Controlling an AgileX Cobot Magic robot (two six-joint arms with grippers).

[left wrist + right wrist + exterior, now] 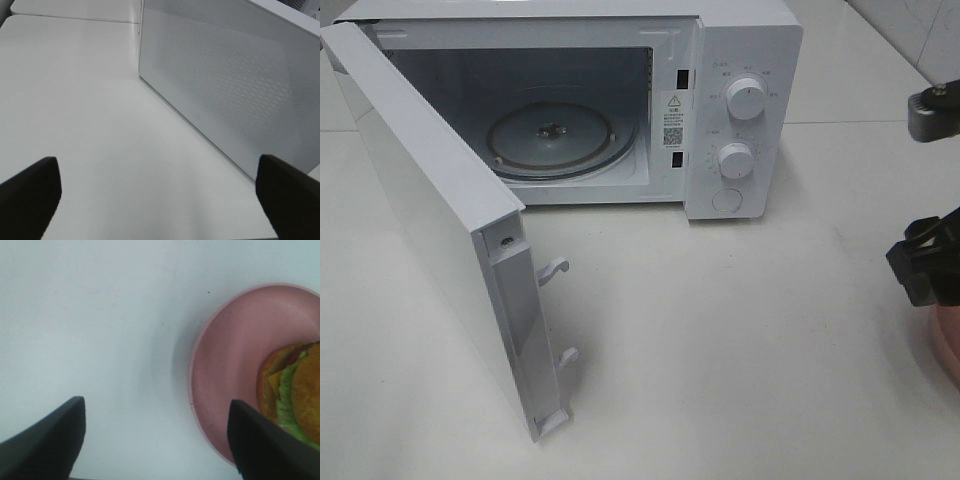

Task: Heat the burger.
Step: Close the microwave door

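The burger (pixel 295 395) lies on a pink plate (pixel 230 350), its bun, green lettuce and yellow cheese showing at the edge of the right wrist view. My right gripper (pixel 155 440) hovers open above the bare table beside the plate, one finger (pixel 265 445) over the plate's rim, with nothing held. In the exterior high view only the right arm (pixel 928 258) and a sliver of the plate (pixel 948 340) appear at the right edge; the burger is hidden there. My left gripper (pixel 157 200) is open and empty over the table.
The white microwave (pixel 740 100) stands at the back with its door (pixel 430 230) swung wide toward the front left. Its glass turntable (pixel 555 140) holds nothing. A perforated white panel of the microwave (pixel 235 85) faces the left wrist camera.
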